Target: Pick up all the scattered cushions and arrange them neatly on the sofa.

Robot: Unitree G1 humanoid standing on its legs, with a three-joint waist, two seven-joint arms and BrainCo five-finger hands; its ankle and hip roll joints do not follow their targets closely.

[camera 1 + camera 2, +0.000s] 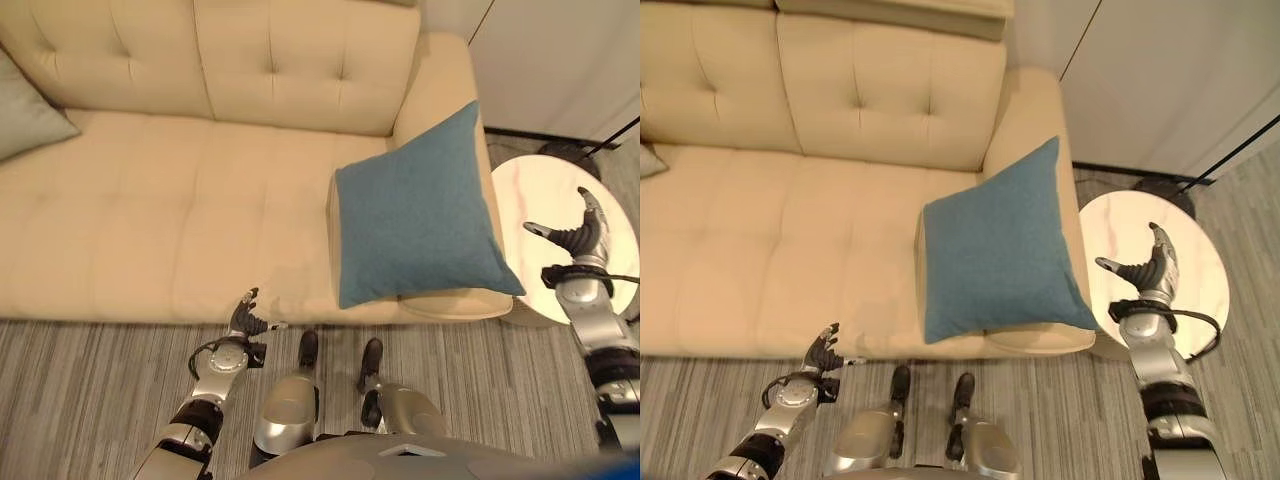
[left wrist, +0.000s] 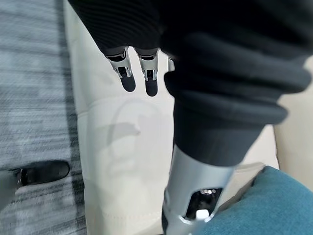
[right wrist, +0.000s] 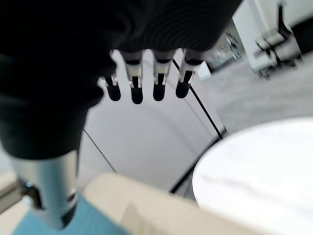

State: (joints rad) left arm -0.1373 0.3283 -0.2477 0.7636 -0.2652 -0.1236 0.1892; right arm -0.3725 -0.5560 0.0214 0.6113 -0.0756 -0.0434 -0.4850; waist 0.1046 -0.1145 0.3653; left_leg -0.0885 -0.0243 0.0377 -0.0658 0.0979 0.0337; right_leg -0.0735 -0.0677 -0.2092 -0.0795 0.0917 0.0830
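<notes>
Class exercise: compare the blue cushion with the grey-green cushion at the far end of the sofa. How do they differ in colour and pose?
The blue cushion is deep blue; the grey-green cushion is pale and muted. The blue cushion leans tilted against the sofa's armrest on the robot's right, fully visible; the grey-green cushion sits at the opposite end, cut off by the view's edge. Both are on the sofa, and neither is held.

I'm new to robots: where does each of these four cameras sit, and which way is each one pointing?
Left eye view: on the head, looking down at the cream tufted sofa, blue square cushion and both hands.
Right eye view: beside it, same scene with the round white side table.
Left wrist view: along the left hand toward the sofa front.
Right wrist view: along the right hand over the table.
All four share the cushion.
</notes>
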